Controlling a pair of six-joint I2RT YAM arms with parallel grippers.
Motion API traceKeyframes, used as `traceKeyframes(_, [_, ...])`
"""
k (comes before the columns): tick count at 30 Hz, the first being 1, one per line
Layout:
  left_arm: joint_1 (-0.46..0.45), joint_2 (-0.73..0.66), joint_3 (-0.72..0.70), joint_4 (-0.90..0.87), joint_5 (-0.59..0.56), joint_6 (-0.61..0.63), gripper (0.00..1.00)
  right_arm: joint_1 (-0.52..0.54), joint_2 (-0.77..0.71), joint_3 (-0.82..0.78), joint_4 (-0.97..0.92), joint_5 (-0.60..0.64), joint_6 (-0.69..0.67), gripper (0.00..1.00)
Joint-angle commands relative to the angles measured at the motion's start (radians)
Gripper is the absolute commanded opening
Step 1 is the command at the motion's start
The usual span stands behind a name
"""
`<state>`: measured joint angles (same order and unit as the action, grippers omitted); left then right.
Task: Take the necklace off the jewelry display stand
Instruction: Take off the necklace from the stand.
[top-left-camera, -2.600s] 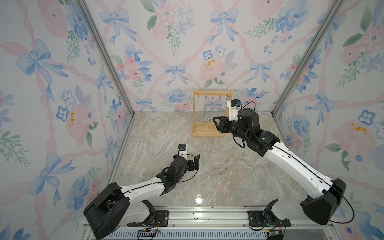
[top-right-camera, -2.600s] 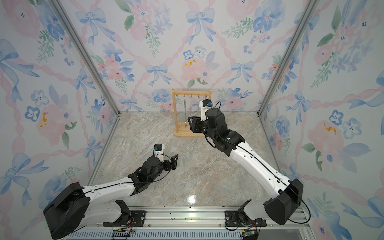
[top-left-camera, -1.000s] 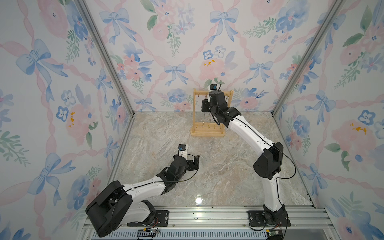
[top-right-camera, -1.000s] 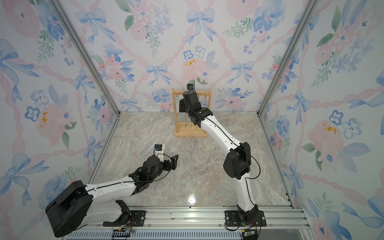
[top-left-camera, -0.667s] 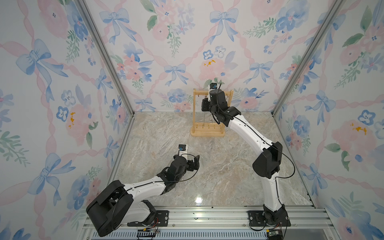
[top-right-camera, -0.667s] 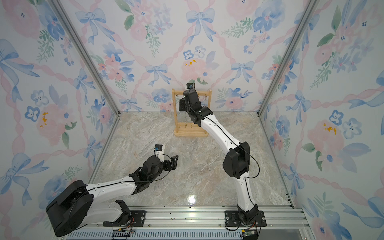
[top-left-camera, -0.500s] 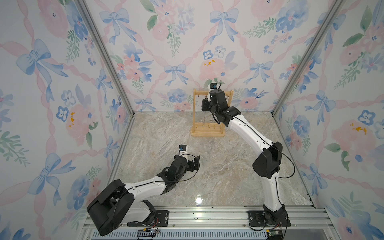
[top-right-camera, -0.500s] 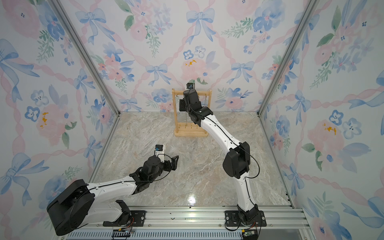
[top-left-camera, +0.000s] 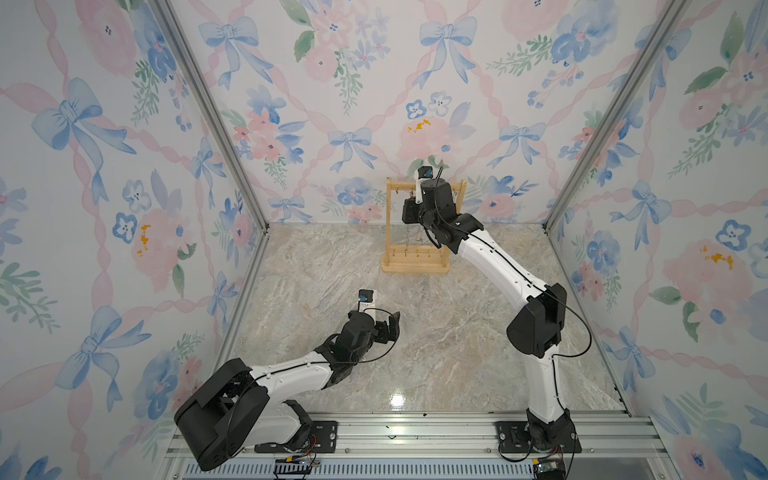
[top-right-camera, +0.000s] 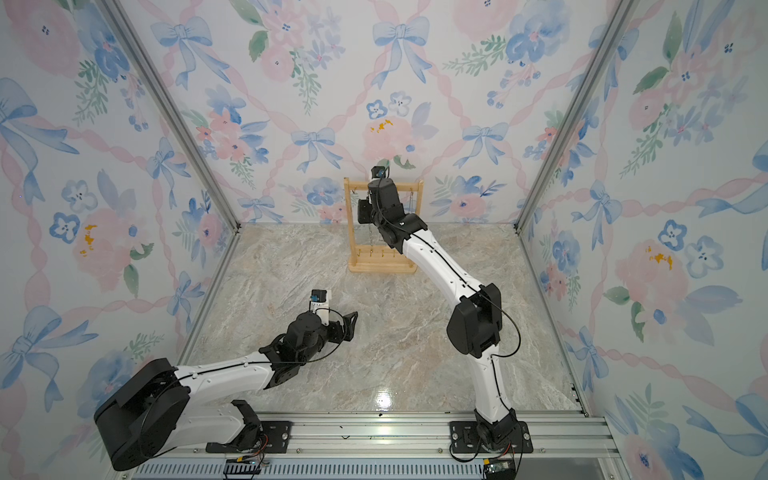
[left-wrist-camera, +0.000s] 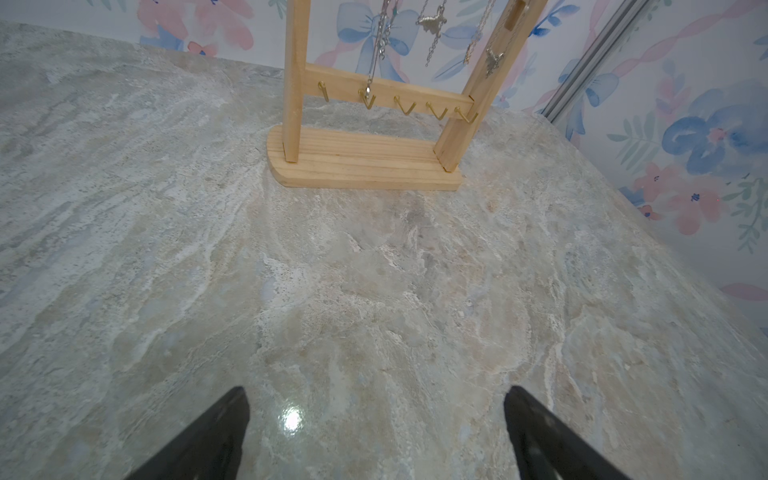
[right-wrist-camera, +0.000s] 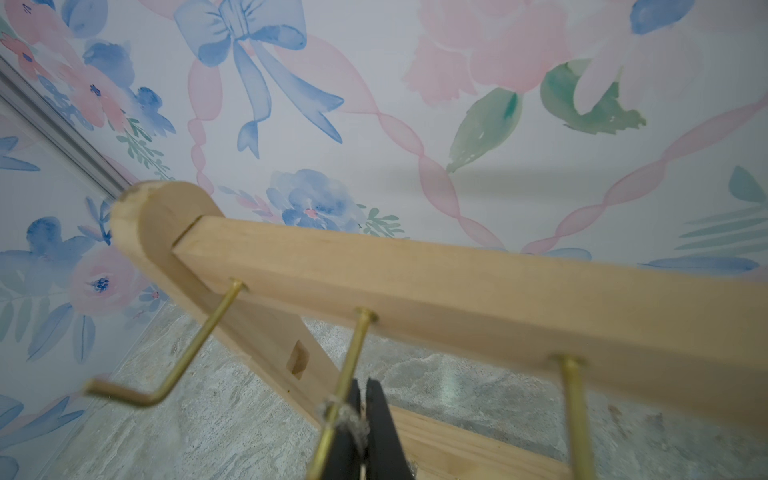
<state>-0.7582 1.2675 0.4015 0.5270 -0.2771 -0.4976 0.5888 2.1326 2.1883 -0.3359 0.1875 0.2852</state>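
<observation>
1. Both top views: one jewelry display stand (top-left-camera: 415, 266) (top-right-camera: 382, 266) stands by the back wall. The right gripper (top-left-camera: 409, 205) (top-right-camera: 363, 210) is at its top bar; the left gripper (top-left-camera: 390, 322) (top-right-camera: 351, 322) is well apart.
2. Left wrist: the left gripper (left-wrist-camera: 376, 392) is spread wide. Five low-rail hooks (left-wrist-camera: 405, 108), three pendants (left-wrist-camera: 432, 20).
3. Right wrist: three top-bar hooks (right-wrist-camera: 355, 345). The right gripper (right-wrist-camera: 362, 390) is pressed together, pinching the necklace (right-wrist-camera: 343, 415) at the middle hook.

No legible text, label, brand or number. Jewelry display stand (left-wrist-camera: 365, 162): bare wood. Counter (left-wrist-camera: 332, 291): stone pattern only. Wallpaper (top-left-camera: 353, 83): floral print only. Blue patches on left wrist module (top-left-camera: 366, 296) and right wrist module (top-left-camera: 424, 172): too small to read.
</observation>
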Motion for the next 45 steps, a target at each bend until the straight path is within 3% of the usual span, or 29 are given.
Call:
traceKeyframes(1, [0.006, 0.006, 0.009, 0.008, 0.014, 0.013, 0.98, -0.012, -0.052, -0.019, 0.002, -0.038, -0.024, 0.03])
traceKeyframes(16, [0.007, 0.009, 0.011, 0.008, 0.018, 0.011, 0.98, -0.035, -0.098, -0.016, -0.033, -0.159, -0.041, 0.0])
traceKeyframes(45, [0.007, 0.015, 0.012, 0.008, 0.023, 0.01, 0.98, -0.043, -0.206, -0.039, -0.072, -0.258, -0.023, 0.0])
